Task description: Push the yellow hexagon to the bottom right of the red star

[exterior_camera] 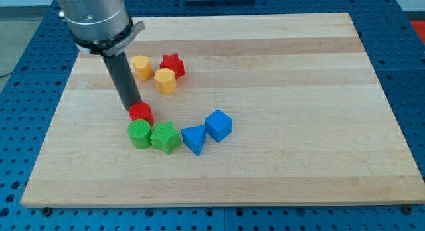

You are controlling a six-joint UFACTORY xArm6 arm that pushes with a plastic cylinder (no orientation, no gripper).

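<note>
The red star [172, 64] sits in the upper left part of the wooden board [299, 91]. The yellow hexagon [165, 80] lies just below it, slightly to the view's left, close to or touching it. A second yellow block [141, 67], shape unclear, lies left of the star. My tip [133, 108] is down on the board, below and left of both yellow blocks, right at the upper left edge of a red cylinder [141, 113]. The rod and arm body rise toward the view's top left.
Below the red cylinder is a row: a green cylinder [139, 134], a green star [165, 137], a blue triangle [194, 139] and a blue cube [218, 125]. The blue perforated table [20, 125] surrounds the board.
</note>
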